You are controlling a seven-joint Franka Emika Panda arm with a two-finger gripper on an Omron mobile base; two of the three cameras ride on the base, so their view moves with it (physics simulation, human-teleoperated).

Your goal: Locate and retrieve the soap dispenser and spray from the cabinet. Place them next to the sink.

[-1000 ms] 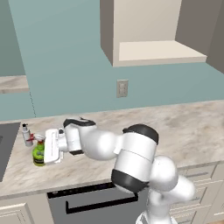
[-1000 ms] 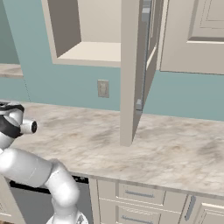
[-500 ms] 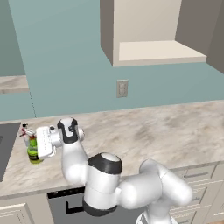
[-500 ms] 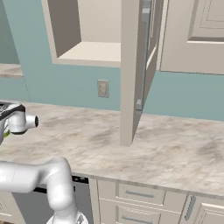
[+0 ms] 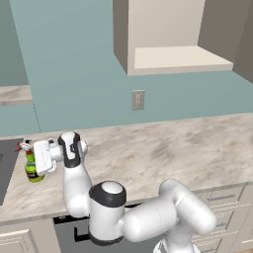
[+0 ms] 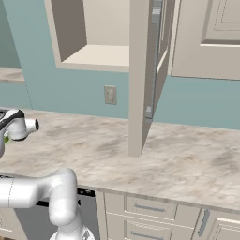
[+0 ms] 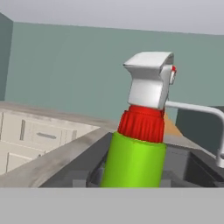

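The spray [image 5: 31,171] is a bright green bottle with a red collar and white trigger, upright at the counter's left end beside the dark sink [image 5: 4,170]. My gripper [image 5: 35,159] is shut on it from the right, at about neck height. In the hand view the spray [image 7: 134,160] stands very close, with the sink [image 7: 194,170] behind it. Whether its base touches the worktop I cannot tell. The cabinet [image 5: 173,58] hangs open up on the wall, its shelf bare. The soap dispenser is mostly hidden behind the spray. My hand [image 6: 14,125] sits at the right base view's left edge.
A curved faucet [image 7: 199,110] rises behind the sink. The cabinet door [image 6: 146,75] stands open over the beige marbled counter [image 5: 178,148]. A wall outlet [image 5: 138,100] is on the teal wall. Drawers [image 6: 150,208] run below the counter.
The arm has swung and carried the spray a little further left towards the sink. The jaws have closed slightly tighter on the bottle.
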